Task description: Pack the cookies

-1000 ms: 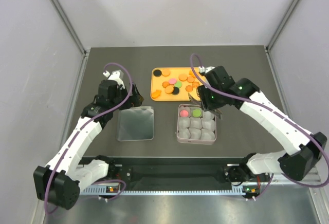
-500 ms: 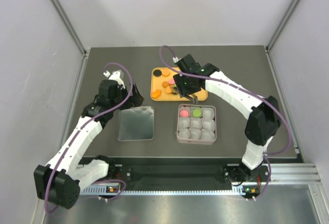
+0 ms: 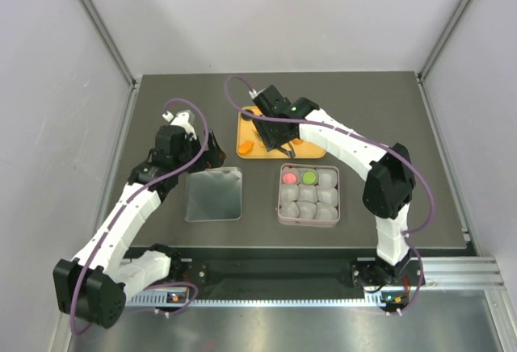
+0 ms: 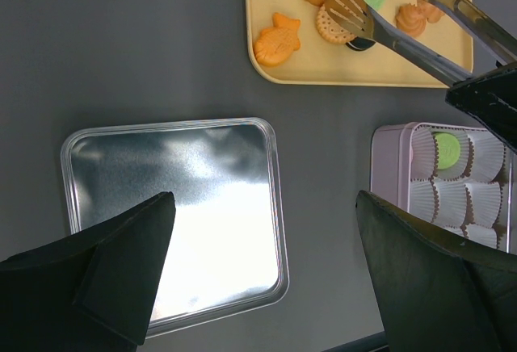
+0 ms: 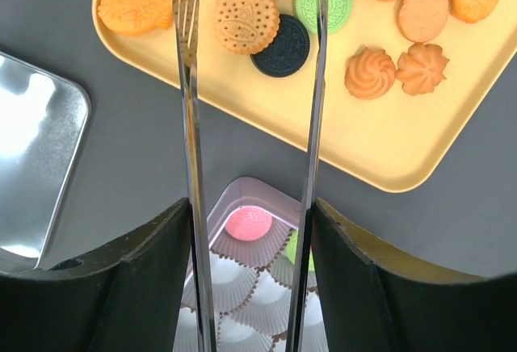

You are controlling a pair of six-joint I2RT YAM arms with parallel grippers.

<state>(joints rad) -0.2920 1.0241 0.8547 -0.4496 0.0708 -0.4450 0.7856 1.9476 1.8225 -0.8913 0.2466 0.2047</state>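
Right wrist view: right hand (image 5: 252, 243) around half-spread tongs (image 5: 188, 126) above cookies (image 5: 246, 18); left hand (image 4: 263, 211) wide-open, empty, over lid (image 4: 178, 199).

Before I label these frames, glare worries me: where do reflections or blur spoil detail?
Left wrist view: a white glare patch washes out the shiny square silver tin lid; the black left fingers are blurred. Right wrist view: the lid's corner glares too, while the round cookies on the yellow tray stay sharp. Top external view: even light, no harsh shadows.
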